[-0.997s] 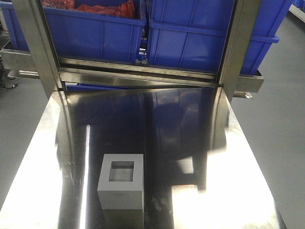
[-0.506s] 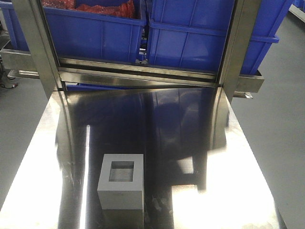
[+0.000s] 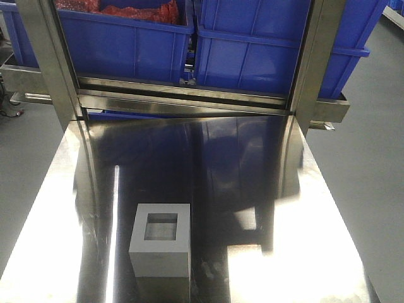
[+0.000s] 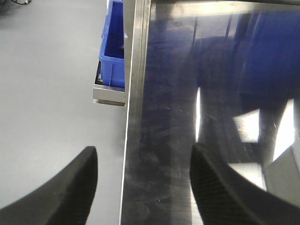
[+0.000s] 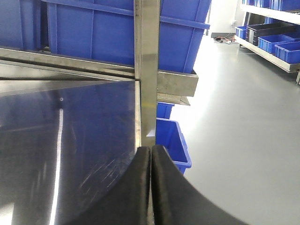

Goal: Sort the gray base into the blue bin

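The gray base [image 3: 161,240] is a matte gray block with its square recess facing up. It stands on the steel table [image 3: 252,189], near the front and left of the middle. Blue bins stand on the rack behind the table: the left one [image 3: 126,44] holds red items, and the inside of the right one [image 3: 265,57] is hidden. No gripper shows in the front view. My left gripper [image 4: 143,154] is open and empty over the table's left edge. A gray corner at the far right [image 4: 287,173] may be the base. My right gripper [image 5: 151,151] is shut and empty at the table's right edge.
Two steel uprights [image 3: 47,63] [image 3: 315,63] flank the rack at the table's back. A small blue bin [image 4: 114,56] sits below the table's left side, and another [image 5: 171,140] below its right side. More blue bins line a shelf [image 5: 274,42] across the gray floor.
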{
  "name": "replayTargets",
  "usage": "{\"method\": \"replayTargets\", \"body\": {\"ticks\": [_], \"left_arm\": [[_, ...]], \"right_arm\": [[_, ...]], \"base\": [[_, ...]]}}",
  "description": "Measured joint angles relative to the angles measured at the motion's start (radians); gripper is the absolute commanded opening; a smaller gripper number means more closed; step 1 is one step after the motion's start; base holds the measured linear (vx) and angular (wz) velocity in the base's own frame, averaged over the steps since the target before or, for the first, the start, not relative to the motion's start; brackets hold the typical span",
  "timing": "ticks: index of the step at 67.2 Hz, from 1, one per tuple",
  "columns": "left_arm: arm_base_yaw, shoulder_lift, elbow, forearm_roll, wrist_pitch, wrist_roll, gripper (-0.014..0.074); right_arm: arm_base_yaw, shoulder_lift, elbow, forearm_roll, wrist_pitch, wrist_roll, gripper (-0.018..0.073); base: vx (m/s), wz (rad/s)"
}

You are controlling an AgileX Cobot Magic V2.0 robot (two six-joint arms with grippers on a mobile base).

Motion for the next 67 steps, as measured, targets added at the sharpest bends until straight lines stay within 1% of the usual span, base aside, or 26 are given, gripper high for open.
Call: {"method": "replayTargets", "body": {"ticks": [3,10,14,18,22,25,26,27,29,30,32,33,35,37,40,44,46,49,54,59,67], "left_arm": [[0.000,0.000,0.000,0.000,-0.001,-0.007,0.0429],[0.000,0.003,-0.007,-0.010,-0.001,-0.050,0.0429],[0.000,0.016,-0.024,-0.052,0.012,-0.056,0.0429],[0.000,0.041,-0.046,-0.117,0.031,-0.029,0.0429],[0.000,0.075,-0.077,-0.221,0.058,0.040,0.0429],[0.000,0.102,-0.096,-0.318,0.081,0.126,0.0429],[0.000,0.106,-0.100,-0.333,0.084,0.153,0.0429],[0.000,0.118,-0.109,-0.379,0.093,0.194,0.0429],[0.000,0.134,-0.125,-0.444,0.108,0.250,0.0429],[0.000,0.141,-0.131,-0.494,0.113,0.278,0.0429],[0.000,0.161,-0.142,-0.562,0.122,0.334,0.0429],[0.000,0.168,-0.148,-0.596,0.127,0.375,0.0429],[0.000,0.180,-0.157,-0.662,0.136,0.415,0.0429],[0.000,0.200,-0.168,-0.740,0.148,0.477,0.0429],[0.000,0.229,-0.180,-0.823,0.166,0.559,0.0429],[-0.003,0.263,-0.199,-0.913,0.193,0.632,0.0429],[-0.010,0.285,-0.209,-0.943,0.202,0.665,0.0429],[-0.026,0.312,-0.222,-0.963,0.206,0.693,0.0429],[-0.064,0.353,-0.247,-0.978,0.206,0.711,0.0429],[-0.128,0.389,-0.274,-0.979,0.198,0.717,0.0429],[-0.232,0.441,-0.310,-0.980,0.149,0.717,0.0429]], "right_arm": [[0.000,0.000,0.000,0.000,0.000,0.000,-0.0005],[0.000,0.000,0.000,0.000,0.000,0.000,-0.0005],[0.000,0.000,0.000,0.000,0.000,0.000,-0.0005],[0.000,0.000,0.000,0.000,0.000,0.000,-0.0005],[0.000,0.000,0.000,0.000,0.000,0.000,-0.0005],[0.000,0.000,0.000,0.000,0.000,0.000,-0.0005],[0.000,0.000,0.000,0.000,0.000,0.000,-0.0005],[0.000,0.000,0.000,0.000,0.000,0.000,-0.0005],[0.000,0.000,0.000,0.000,0.000,0.000,-0.0005],[0.000,0.000,0.000,0.000,0.000,0.000,-0.0005],[0.000,0.000,0.000,0.000,0.000,0.000,-0.0005],[0.000,0.000,0.000,0.000,0.000,0.000,-0.0005],[0.000,0.000,0.000,0.000,0.000,0.000,-0.0005],[0.000,0.000,0.000,0.000,0.000,0.000,-0.0005],[0.000,0.000,0.000,0.000,0.000,0.000,-0.0005],[0.000,0.000,0.000,0.000,0.000,0.000,-0.0005],[0.000,0.000,0.000,0.000,0.000,0.000,-0.0005],[0.000,0.000,0.000,0.000,0.000,0.000,-0.0005],[0.000,0.000,0.000,0.000,0.000,0.005,-0.0005],[0.000,0.000,0.000,0.000,0.000,0.000,-0.0005],[0.000,0.000,0.000,0.000,0.000,0.000,-0.0005]], "base": [[0.00,0.00],[0.00,0.00],[0.00,0.00],[0.00,0.00],[0.00,0.00],[0.00,0.00],[0.00,0.00],[0.00,0.00],[0.00,0.00],[0.00,0.00],[0.00,0.00],[0.00,0.00],[0.00,0.00],[0.00,0.00],[0.00,0.00],[0.00,0.00],[0.00,0.00],[0.00,0.00],[0.00,0.00],[0.00,0.00],[0.00,0.00]]}}
